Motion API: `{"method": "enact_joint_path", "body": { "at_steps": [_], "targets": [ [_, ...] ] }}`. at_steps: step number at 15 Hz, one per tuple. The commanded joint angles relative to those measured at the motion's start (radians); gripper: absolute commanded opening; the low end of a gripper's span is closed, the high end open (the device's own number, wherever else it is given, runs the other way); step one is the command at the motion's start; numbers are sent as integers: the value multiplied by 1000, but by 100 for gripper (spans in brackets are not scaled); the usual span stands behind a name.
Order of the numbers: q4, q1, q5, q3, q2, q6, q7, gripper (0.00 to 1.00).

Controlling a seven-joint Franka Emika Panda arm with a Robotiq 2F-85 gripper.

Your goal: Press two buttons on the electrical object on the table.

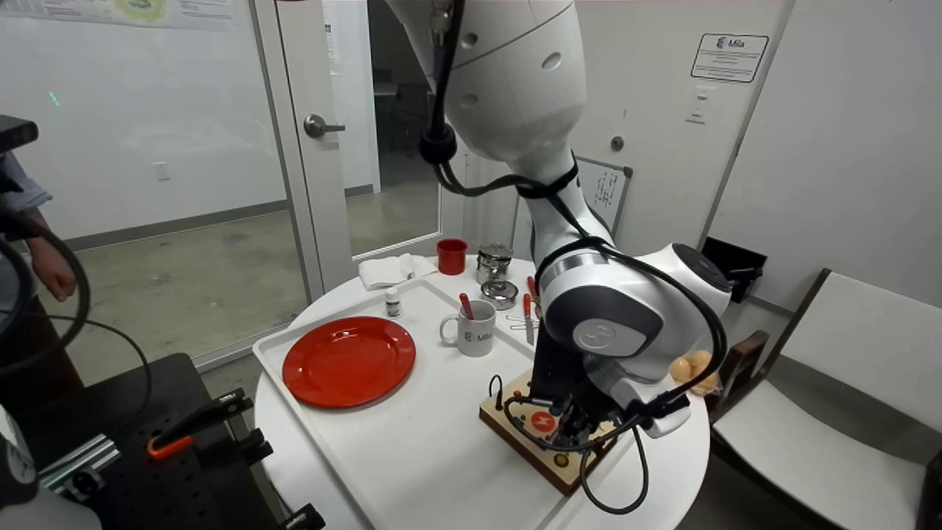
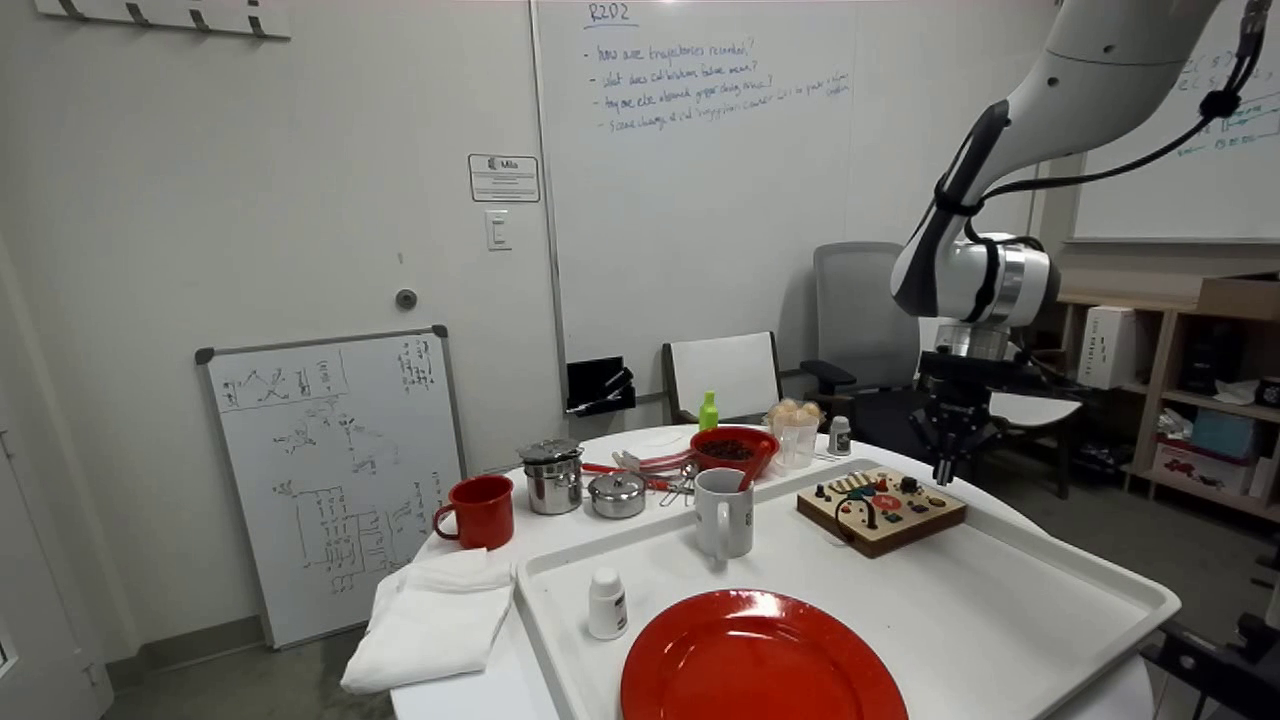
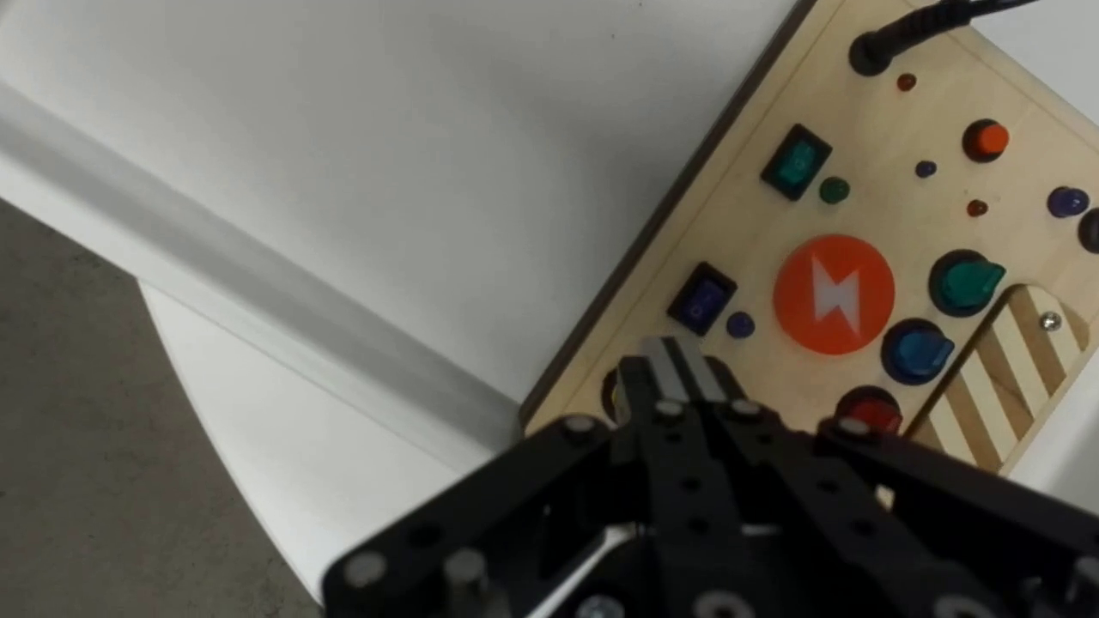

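One wooden button board (image 2: 880, 512) lies on the white tray (image 2: 930, 585) atop the round table (image 1: 677, 456). The gripper (image 3: 683, 369) is over it, fingers (image 3: 664, 369) closed together and, in the wrist view, near the purple switch (image 3: 703, 299); whether they touch the board I cannot tell. Elsewhere on the tray are a white mug (image 2: 724, 515) and a red plate (image 2: 760, 660).

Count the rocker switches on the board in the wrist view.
2 visible on the board: a green switch, nearer the black plug, and a blue-purple switch, nearer the fingers. Part of the board is covered, so more may be hidden.
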Motion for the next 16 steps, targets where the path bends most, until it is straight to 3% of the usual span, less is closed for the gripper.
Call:
{"method": "enact_joint_path", "body": {
  "at_steps": [1,16],
  "targets": [
    [59,-6,-18,-3,49,-2,34,0],
    [98,-7,-20,-11,91,-2,62,0]
  ]
}}
